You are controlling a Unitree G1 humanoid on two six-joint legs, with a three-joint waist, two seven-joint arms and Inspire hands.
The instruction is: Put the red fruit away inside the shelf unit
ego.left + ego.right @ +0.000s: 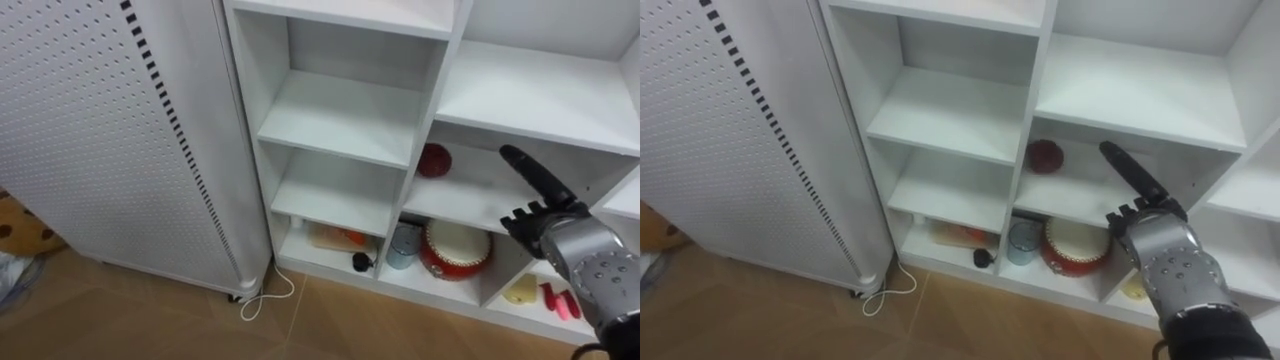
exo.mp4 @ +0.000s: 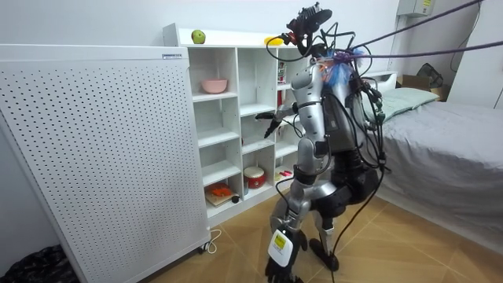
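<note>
right hand low on the right, empty, fingers apart, one stretched straight at the closet; left hand hangs by the leg in the room view, grip can't tell. Bottom shelf: blue cup beside red round drum. Shelf above: red fruit at its left end, left of the fingertip, not touching. Far up on the closet top: green apple, yellow fruit

Floor: wooden boards under me.
Before me: white closet.
My left: white perforated panel.
Bed: grey, at the room view's right.
</note>
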